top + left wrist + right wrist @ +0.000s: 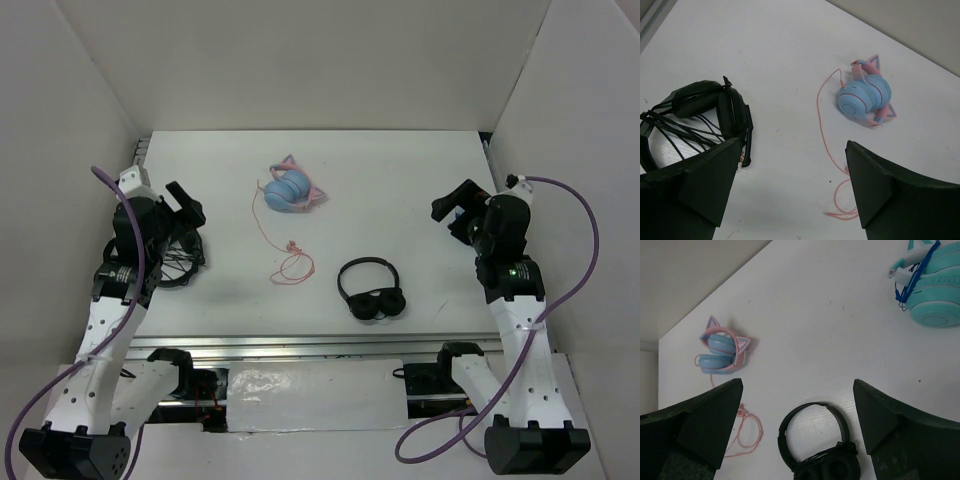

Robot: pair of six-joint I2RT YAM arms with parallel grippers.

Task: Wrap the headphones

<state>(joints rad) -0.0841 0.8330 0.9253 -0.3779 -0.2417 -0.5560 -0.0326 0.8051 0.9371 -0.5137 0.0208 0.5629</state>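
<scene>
Rounded light-blue cat-ear headphones (pixel 290 188) with pink band near the white bench (pixel 420 180) far edge, thin pink cable (pixel 287 258) loosely looped, left claw (pixel 790 162) and right claw (pixel 797 395) released, empty.

1. The top camera sits above and behind the arm bases. It looks steeply down from far off, taking in the whole table (pixel 420 170).
2. The left wrist camera looks down and forward past the left gripper (pixel 792 150), closer to the table.
3. The right wrist camera looks down past the right gripper (pixel 797 385), toward the table's middle.
4. All three views share the blue headphones (pixel 288 188). The top and right wrist views also share the black headphones (pixel 371 290).
</scene>
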